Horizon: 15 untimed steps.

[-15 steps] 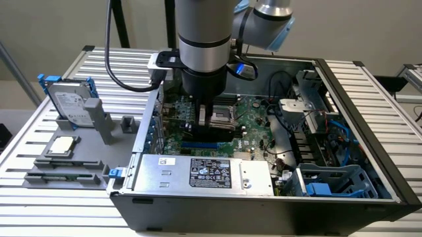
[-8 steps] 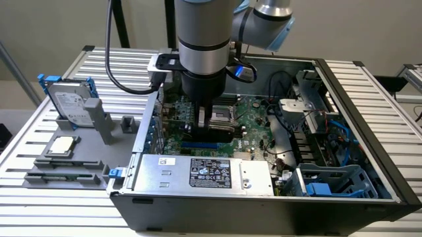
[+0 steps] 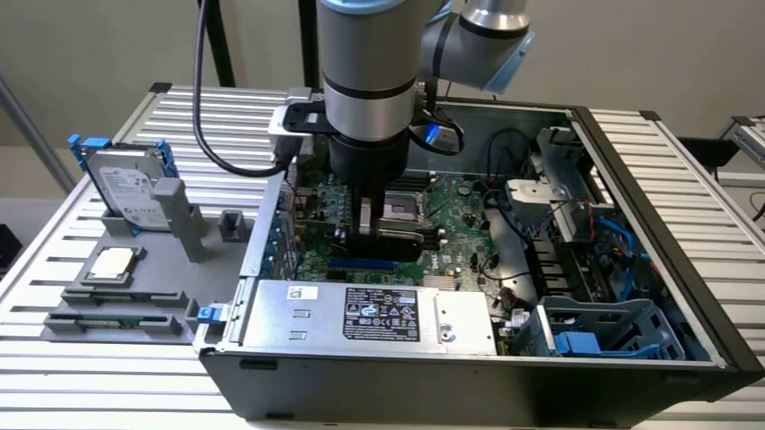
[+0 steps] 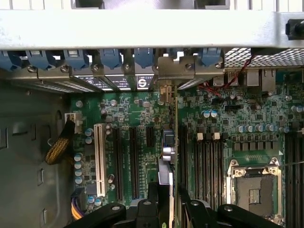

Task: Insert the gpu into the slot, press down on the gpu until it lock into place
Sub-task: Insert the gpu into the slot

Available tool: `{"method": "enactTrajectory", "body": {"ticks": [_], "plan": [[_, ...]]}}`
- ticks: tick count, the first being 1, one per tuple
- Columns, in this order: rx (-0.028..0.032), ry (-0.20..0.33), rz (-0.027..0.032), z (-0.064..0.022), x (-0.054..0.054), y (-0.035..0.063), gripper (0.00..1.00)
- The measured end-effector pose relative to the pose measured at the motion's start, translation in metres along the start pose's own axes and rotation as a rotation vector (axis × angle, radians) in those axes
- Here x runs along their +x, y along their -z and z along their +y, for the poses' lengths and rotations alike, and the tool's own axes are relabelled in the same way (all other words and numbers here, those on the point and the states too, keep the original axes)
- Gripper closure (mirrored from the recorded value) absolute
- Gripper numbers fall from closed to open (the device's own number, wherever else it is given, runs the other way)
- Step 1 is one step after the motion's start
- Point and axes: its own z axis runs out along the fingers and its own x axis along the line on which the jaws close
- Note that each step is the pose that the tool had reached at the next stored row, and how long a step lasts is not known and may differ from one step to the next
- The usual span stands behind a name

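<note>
The gpu (image 4: 171, 156) is seen edge-on in the wrist view, a thin card standing upright over the green motherboard (image 4: 228, 118), with its metal bracket (image 4: 172, 71) up against the rear wall of the case. The gripper (image 4: 172, 202) is clamped on the gpu: its black fingers (image 4: 153, 199) press against both faces of the card's near end. In the exterior view the gripper (image 3: 385, 235) is low inside the open computer case (image 3: 669, 215), and a short piece of the bright-blue slot (image 3: 358, 265) shows just under the dark card (image 3: 400, 240). I cannot tell if the card edge is fully seated in it.

The case is a dark metal box lying on its side on a ribbed aluminium table (image 3: 107, 376). Inside it are the motherboard, a silver power-supply box (image 3: 371, 313) with a printed label along the near wall, a blue plastic drive cage (image 3: 597, 327) at the exterior view's right, and black cables (image 3: 508, 179). On the board, the wrist view shows a long white slot (image 4: 99, 159), parallel black slots (image 4: 134, 161), small round capacitors (image 4: 89, 133) and the square silver CPU socket (image 4: 254, 187). A row of blue plastic clips (image 4: 110, 58) runs along the rear wall.

Outside the case, at the exterior view's left, a grey holder (image 3: 132, 296) carries a hard drive (image 3: 125, 193) standing upright and a flat square chip (image 3: 111, 262).
</note>
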Motion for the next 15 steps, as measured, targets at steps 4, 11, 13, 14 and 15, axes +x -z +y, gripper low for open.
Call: {"method": "enactTrajectory", "body": {"ticks": [4, 11, 13, 14, 15], "plan": [[-0.0007, 0.011, -0.0006, 0.0001, -0.0006, -0.0013, 0.74], [-0.0015, 0.022, -0.001, 0.0002, -0.0008, -0.004, 0.74], [-0.0019, 0.024, -0.001, 0.0003, -0.0008, -0.0048, 0.74], [-0.0024, 0.024, -0.0012, 0.0003, -0.0008, -0.0053, 0.74], [-0.003, 0.025, -0.0011, 0.0004, -0.0007, -0.0057, 0.74]]}}
